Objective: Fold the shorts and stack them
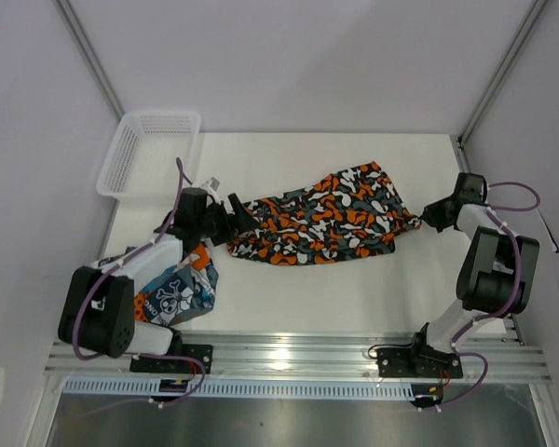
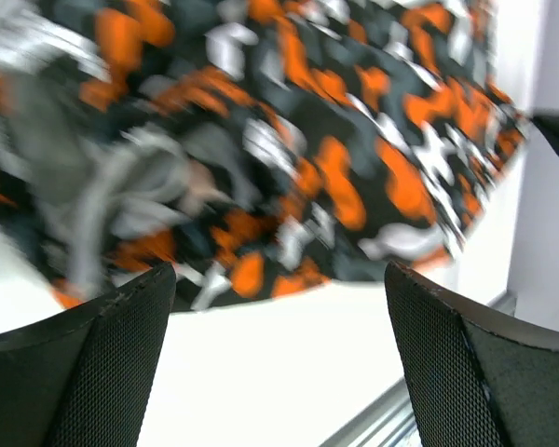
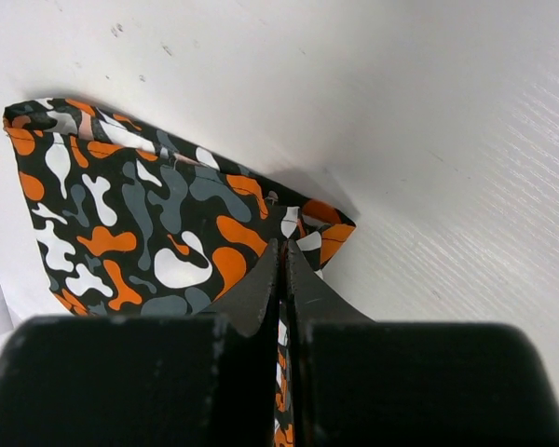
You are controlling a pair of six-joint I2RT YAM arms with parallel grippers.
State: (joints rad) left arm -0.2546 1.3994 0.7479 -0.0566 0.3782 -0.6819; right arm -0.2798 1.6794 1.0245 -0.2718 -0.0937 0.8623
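readable text: none | brands, numbers, signs: none | skull-print shorts (image 1: 181, 294): marks too small to tell

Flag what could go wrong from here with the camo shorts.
1. The left gripper stands open and holds nothing; only the right gripper pinches the camo shorts, at one corner. A pull now would likely drag and bunch them rather than fold.
2. That pinch catches little cloth and may slip.
3. The skull shorts lie crumpled under the left arm, which could snag them as it moves.
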